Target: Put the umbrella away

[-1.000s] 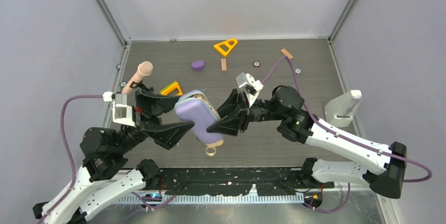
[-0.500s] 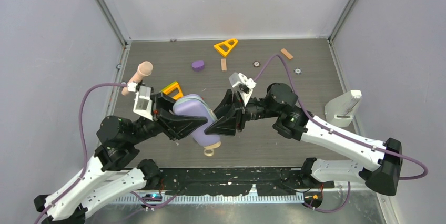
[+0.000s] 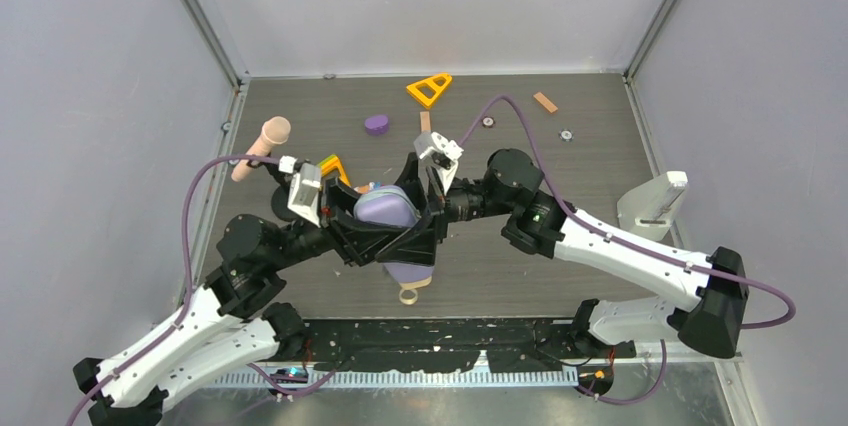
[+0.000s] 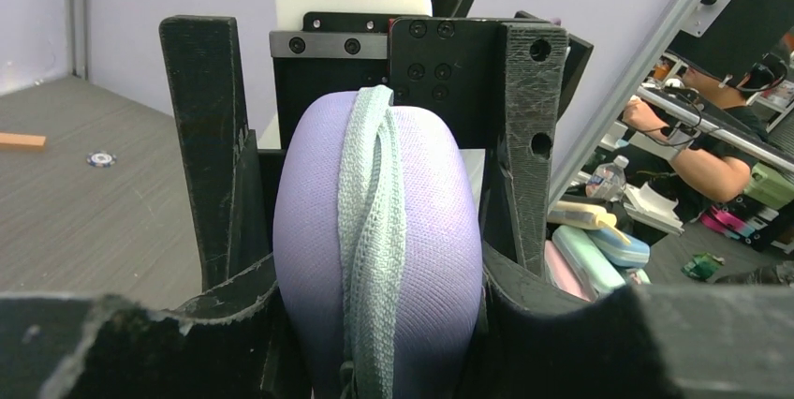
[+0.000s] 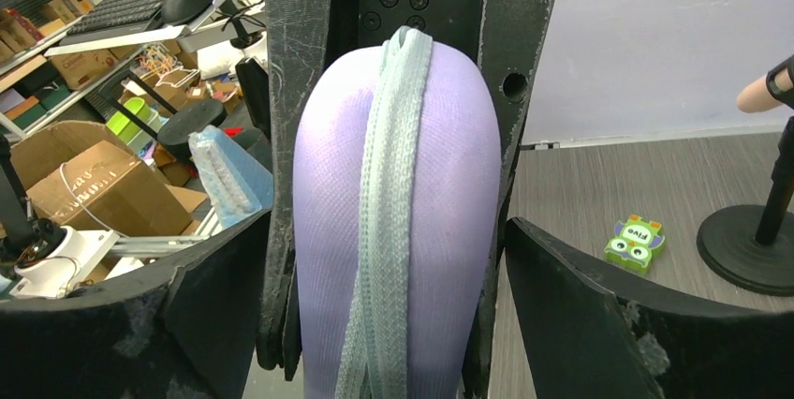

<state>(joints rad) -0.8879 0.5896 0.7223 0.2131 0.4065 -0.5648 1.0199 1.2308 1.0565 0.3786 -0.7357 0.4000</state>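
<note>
Left gripper [image 4: 379, 277] and right gripper [image 5: 386, 230] both clamping lavender case [image 3: 385, 211], reaching in from opposite ends. Matte black scuffed fingers pressing into soft woven fabric.

Case bulging rounded and oblong, pale green mesh strip [image 4: 374, 212] running down its middle.

Umbrella [image 3: 409, 293] sitting at case's near end: only tan handle and ring loop poking out, canopy and shaft lying hidden.

Grippers covering most of case from above; it is held clear of wood-grain table [image 3: 580, 146].

Pink-headed microphone [image 3: 276, 130] standing far left, its base partly covered by left arm.
</note>
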